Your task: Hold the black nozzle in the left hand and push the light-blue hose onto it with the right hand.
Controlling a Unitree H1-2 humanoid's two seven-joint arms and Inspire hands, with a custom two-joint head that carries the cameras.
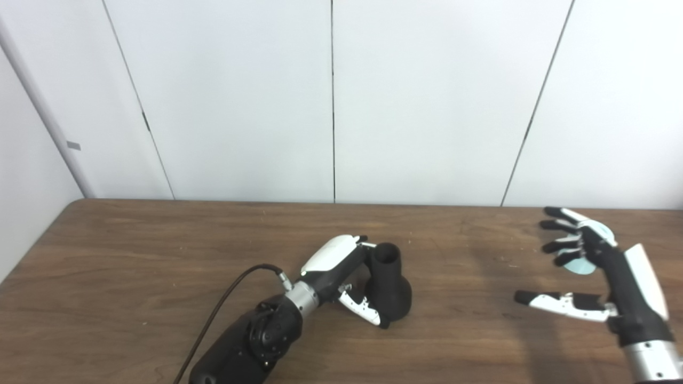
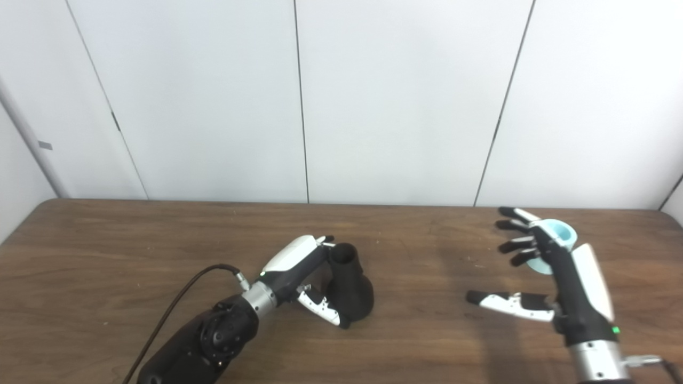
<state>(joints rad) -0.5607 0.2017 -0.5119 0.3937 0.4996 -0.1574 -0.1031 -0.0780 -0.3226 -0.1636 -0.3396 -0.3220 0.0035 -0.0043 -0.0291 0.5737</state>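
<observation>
Nozzle (image 1: 388,285), black and standing upright on its flared base with the round mouth up, sits near the middle of the wooden table (image 1: 160,250), with the left hand (image 1: 341,272) closed around it from nine o'clock, fingers behind the neck and thumb across the base. Well apart at three o'clock, the right hand (image 2: 555,277) hangs released with fingers and thumb spread. Touching or just behind its fingers, toward twelve o'clock, the light-blue hose (image 2: 560,237) shows only partly.

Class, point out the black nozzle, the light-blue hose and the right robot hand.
black nozzle (image 1: 393,298), left eye view, flared base.
light-blue hose (image 2: 565,233), right eye view, open rim.
right robot hand (image 2: 557,272), right eye view, palm.
</observation>
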